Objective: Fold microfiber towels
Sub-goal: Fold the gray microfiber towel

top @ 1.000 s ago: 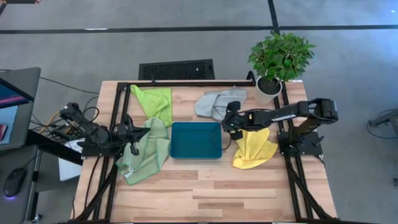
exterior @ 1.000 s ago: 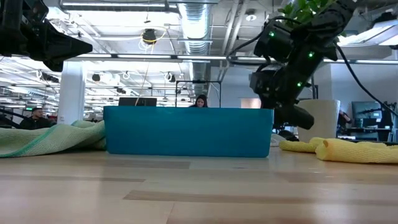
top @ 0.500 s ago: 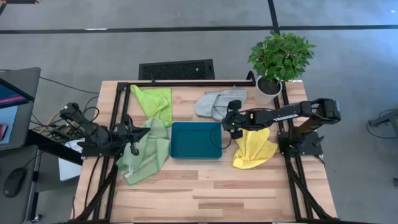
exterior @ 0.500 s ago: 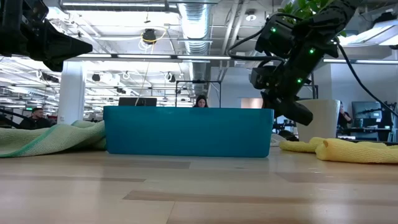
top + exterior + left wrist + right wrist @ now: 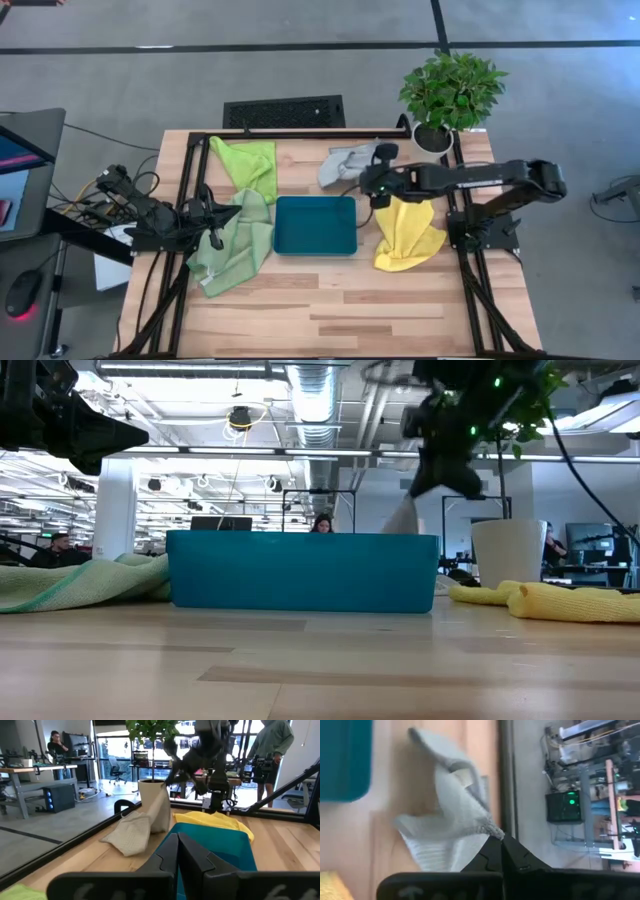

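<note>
R gripper sits upper centre-right of the high view, jaws pinched tight on a corner of the light grey towel, lifted so the cloth hangs in a peak w/ its other end on the table. L gripper waits at left-centre over the pale sage green towel, jaws closed together, nothing visibly caught between them. Lime green towel lies upper left; yellow towel right of centre, beside the teal tray mid-frame. Risks, as I judge them: the pinch holds only a small corner, so the cloth may slip out if pulled fast; trailing end could drag bunched instead of spreading flat, giving a crooked fold; the swinging cloth or arm could also clip the plant pot at upper right, or the tray rim. Surface: pale wood planks in a black rail frame, grey floor around, dark vent panel at top. Low view shows an open office behind w/ ceiling ducts; a person stands at the upper right of the L wrist view.
</note>
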Robot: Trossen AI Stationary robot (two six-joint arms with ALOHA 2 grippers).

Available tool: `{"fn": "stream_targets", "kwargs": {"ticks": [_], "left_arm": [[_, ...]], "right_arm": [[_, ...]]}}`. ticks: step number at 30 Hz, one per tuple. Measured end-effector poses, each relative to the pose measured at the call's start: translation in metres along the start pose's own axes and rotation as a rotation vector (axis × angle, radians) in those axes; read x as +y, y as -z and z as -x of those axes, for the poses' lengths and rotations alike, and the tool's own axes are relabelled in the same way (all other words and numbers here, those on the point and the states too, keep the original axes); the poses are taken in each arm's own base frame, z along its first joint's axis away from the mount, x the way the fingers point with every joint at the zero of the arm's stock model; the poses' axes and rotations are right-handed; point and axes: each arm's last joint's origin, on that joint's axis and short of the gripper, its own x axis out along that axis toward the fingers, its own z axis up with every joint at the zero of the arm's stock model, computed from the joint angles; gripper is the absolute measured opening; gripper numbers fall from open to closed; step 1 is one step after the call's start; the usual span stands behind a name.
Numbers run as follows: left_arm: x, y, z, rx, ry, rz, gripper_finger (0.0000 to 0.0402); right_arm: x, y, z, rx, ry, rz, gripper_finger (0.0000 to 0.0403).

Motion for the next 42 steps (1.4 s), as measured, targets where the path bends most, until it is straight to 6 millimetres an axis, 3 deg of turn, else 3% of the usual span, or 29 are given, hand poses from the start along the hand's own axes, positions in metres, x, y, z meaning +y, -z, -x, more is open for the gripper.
{"fn": "stream_targets", "kwargs": {"ticks": [4, 12, 32, 38, 42], "left_arm": [[0.000, 0.000, 0.000, 0.000, 0.000, 0.000, 0.0000], [0.000, 0.000, 0.000, 0.000, 0.000, 0.000, 0.0000], [0.000, -0.001, 0.000, -0.004, -0.004, 0.022, 0.0000], [0.005, -0.016, 0.000, -0.055, -0.070, 0.002, 0.0000], [0.013, -0.034, 0.000, -0.075, -0.216, -0.015, 0.0000]], "right_arm": [[-0.017, 0.001, 0.017, -0.049, 0.033, -0.049, 0.0004], [-0.025, 0.004, 0.031, -0.092, 0.051, -0.110, 0.0004], [-0.024, 0.003, 0.034, -0.109, 0.044, -0.128, 0.0005], [-0.024, 0.003, 0.034, -0.106, 0.045, -0.130, 0.0006], [-0.024, 0.003, 0.033, -0.107, 0.046, -0.131, 0.0006]]}}
